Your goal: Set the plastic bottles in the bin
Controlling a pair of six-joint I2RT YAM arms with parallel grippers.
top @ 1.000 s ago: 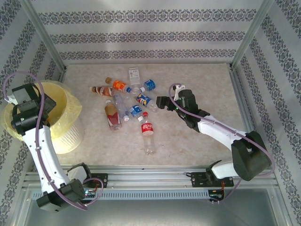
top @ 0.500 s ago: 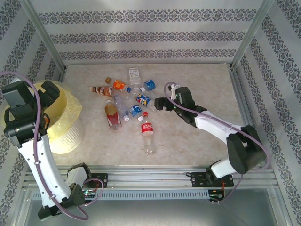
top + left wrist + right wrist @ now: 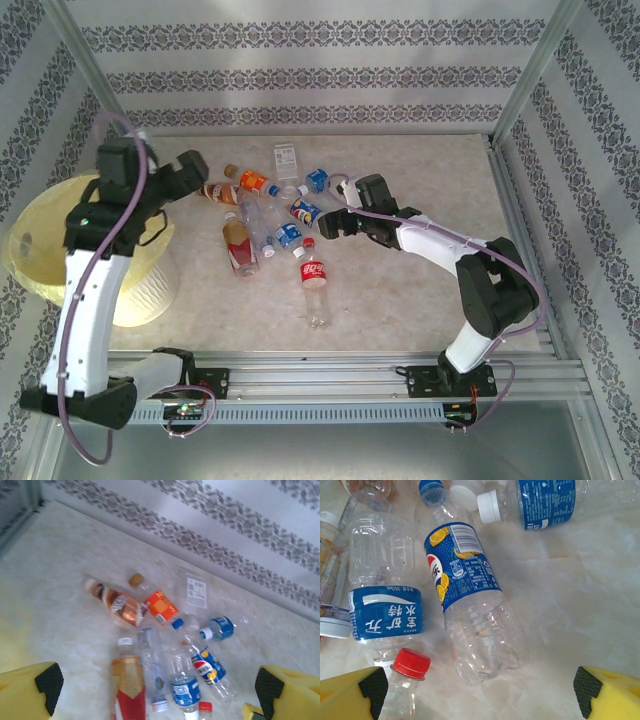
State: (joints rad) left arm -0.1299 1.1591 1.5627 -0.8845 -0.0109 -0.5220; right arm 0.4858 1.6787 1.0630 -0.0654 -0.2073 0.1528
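Left gripper (image 3: 188, 168) hangs high, just left of the heap, jaws spread wide and carrying nothing. Its wrist view shows blocky yellow fingers (image 3: 20, 695) tipped with matte black pads at the two bottom corners, with bottles far below between them. The bin (image 3: 145, 288), a round ribbed bucket draped in a thin, crinkled yellow bag (image 3: 45, 250), sits at the left of the table, right beside the left arm. The plastic bottles (image 3: 265, 215) lie on their sides in a loose heap mid-table, clear and ridged, wrapped in orange, brown, blue and red labels. The table (image 3: 420, 300) is a marbled beige slab. One red-labelled bottle (image 3: 313, 280) lies apart, nearer the arm bases. Right gripper (image 3: 333, 208) sits low at the heap's right edge, jaws wide, gripping nothing. Close up, a blue-labelled bottle (image 3: 465, 575) with a lobed, moulded base lies between its pads (image 3: 374, 687), and a glossy red cap (image 3: 411, 661) sits near the left one.
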